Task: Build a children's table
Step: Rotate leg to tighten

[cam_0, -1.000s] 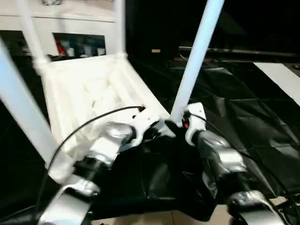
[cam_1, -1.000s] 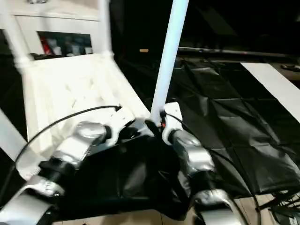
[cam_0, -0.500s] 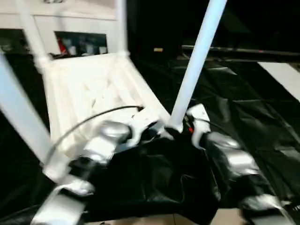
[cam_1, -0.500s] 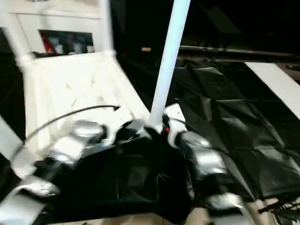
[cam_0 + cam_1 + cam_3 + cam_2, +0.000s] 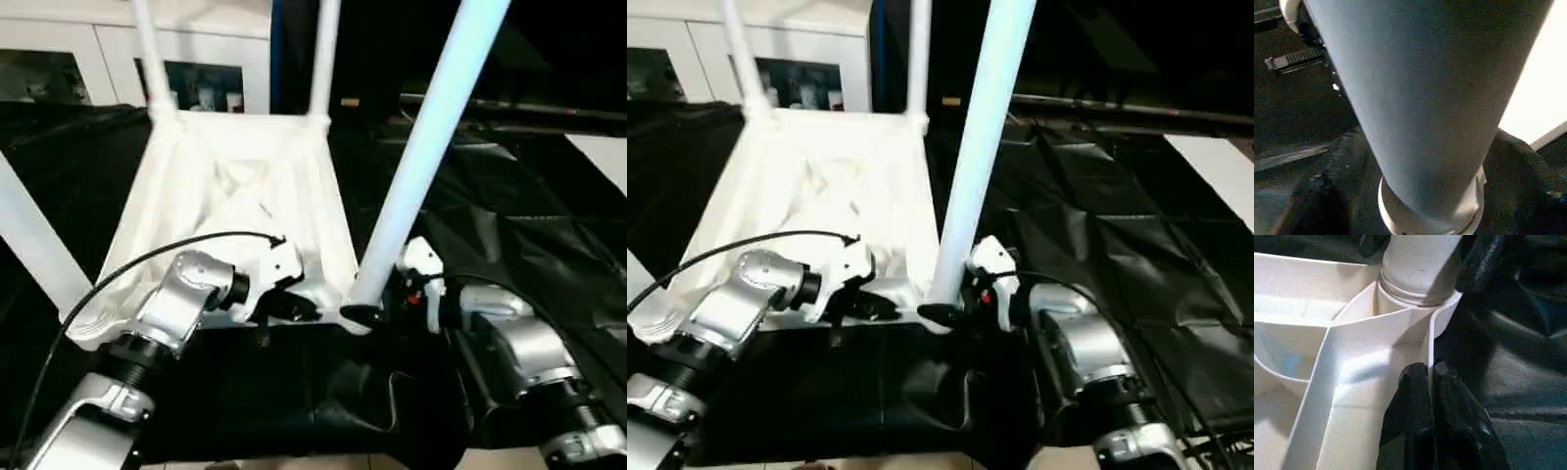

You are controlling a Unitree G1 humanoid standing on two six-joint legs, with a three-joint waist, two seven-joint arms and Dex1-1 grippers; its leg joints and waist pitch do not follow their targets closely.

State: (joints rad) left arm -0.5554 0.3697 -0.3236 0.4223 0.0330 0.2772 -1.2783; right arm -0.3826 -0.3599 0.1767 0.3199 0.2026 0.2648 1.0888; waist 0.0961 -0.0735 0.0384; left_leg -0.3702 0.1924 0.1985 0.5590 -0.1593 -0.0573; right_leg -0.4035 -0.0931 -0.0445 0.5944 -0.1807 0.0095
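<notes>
Table (image 5: 235, 196) inverted, four legs (image 5: 431, 157) socketed; flipping upright remains. Left hand (image 5: 1431, 382) pressed together at 6 o'clock rim; right hand (image 5: 407, 294): partly open beside a leg.

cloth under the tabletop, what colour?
Black cloth, clearest in the left eye view.

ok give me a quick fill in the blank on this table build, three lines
1. The tabletop lies with its ribbed underside facing ____.
2. The left gripper, fingers together, sits at the tabletop's ____.
3. The leg beside the right gripper stands in a corner ____.

Missing words: up; rim; socket
</notes>
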